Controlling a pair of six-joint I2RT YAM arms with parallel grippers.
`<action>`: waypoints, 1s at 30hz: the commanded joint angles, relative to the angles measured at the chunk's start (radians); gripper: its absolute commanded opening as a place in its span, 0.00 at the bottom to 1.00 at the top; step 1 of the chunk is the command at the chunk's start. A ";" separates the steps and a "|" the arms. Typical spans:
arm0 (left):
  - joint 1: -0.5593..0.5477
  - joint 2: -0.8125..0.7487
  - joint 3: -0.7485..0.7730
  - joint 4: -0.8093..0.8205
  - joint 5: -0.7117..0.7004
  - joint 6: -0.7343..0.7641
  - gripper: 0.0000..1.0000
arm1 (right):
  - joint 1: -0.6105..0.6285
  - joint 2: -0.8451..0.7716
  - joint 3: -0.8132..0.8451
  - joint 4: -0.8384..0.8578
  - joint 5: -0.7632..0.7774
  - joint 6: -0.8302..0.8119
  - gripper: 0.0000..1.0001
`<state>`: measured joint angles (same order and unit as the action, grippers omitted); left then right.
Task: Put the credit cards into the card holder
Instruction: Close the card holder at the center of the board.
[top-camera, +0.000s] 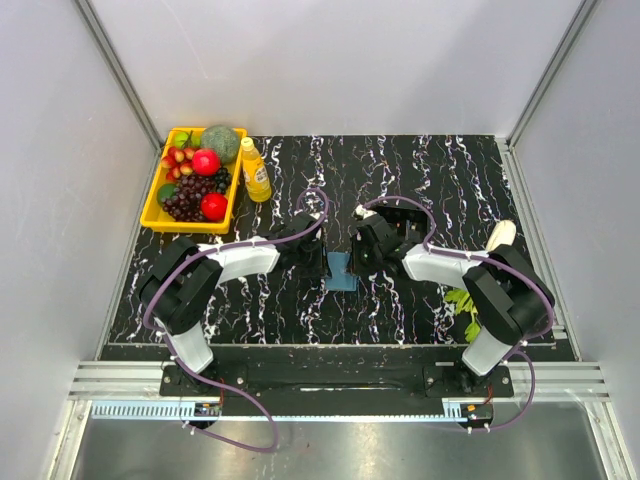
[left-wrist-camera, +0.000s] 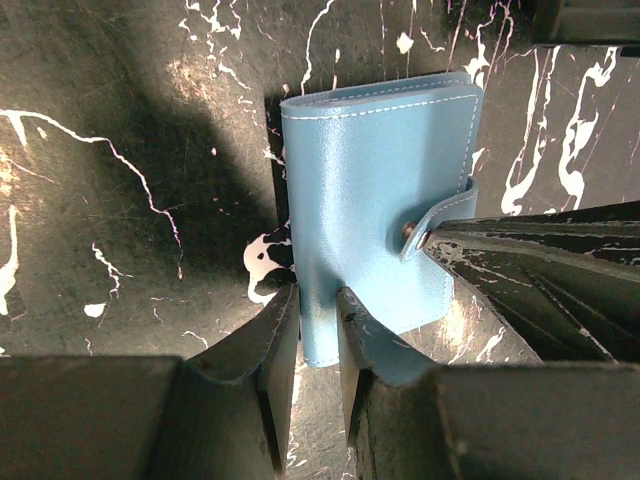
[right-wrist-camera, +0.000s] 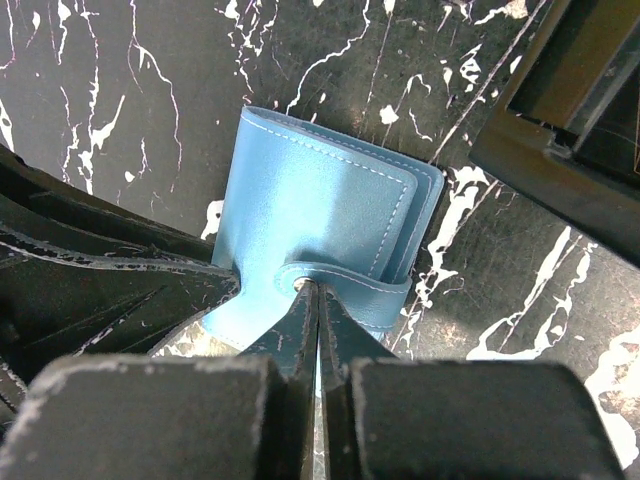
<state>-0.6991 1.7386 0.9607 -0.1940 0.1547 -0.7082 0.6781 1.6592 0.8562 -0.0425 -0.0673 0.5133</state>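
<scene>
Opening step, I judge: left gripper (left-wrist-camera: 318, 300) clamps card holder (left-wrist-camera: 380, 170); right gripper (right-wrist-camera: 312, 290), clenched at clasp strap (right-wrist-camera: 352, 286), must unsnap it.

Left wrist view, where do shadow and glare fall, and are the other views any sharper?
Left wrist: a deep shadow darkens the table left of the card holder, with faint glare above it, and the near left hand is blurred. Right wrist: card holder crisp, right hand soft. Top external: evenly lit, sharp, card holder tiny.
</scene>
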 joint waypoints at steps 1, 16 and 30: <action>-0.002 -0.002 0.032 0.011 0.013 0.003 0.25 | 0.008 0.027 0.009 0.015 0.001 -0.015 0.02; -0.002 -0.004 0.033 0.021 0.025 0.016 0.26 | 0.011 0.129 0.162 -0.172 0.031 -0.065 0.02; -0.004 -0.005 0.015 0.044 0.026 0.012 0.26 | 0.038 0.306 0.354 -0.402 0.063 -0.124 0.01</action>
<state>-0.6945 1.7386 0.9607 -0.2081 0.1524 -0.7044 0.6880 1.8591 1.1877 -0.3614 -0.0616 0.4221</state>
